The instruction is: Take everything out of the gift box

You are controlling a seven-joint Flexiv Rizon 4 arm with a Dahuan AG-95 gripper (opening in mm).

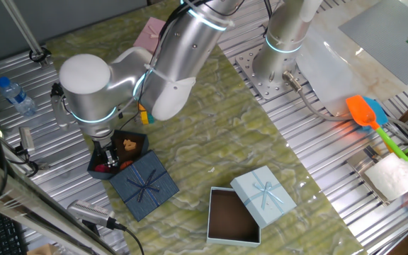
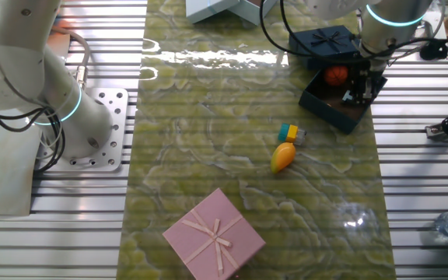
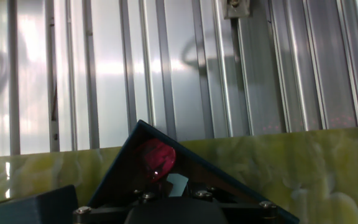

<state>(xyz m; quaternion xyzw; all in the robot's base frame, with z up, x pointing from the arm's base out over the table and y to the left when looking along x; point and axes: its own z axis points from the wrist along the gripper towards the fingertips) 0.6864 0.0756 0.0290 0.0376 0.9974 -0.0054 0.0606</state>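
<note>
The gift box (image 1: 137, 144) sits open at the left edge of the green counter (image 1: 211, 142), its navy lid (image 1: 144, 184) with a ribbon bow lying just beside it on the near side. Three toys show inside: one orange (image 1: 129, 145), one tan and one red (image 1: 105, 168), the red one in a corner. Two more pieces lie out on the counter, a short way from the box: a yellow-orange one (image 2: 283, 156) and a teal-and-yellow one (image 2: 289, 133), touching or nearly so. The gripper (image 1: 110, 157) reaches into the box over the red toy; its jaws are partly open. Farther off stand one light blue box (image 1: 234, 214), open, and one pink box (image 2: 214, 236), closed.
</note>
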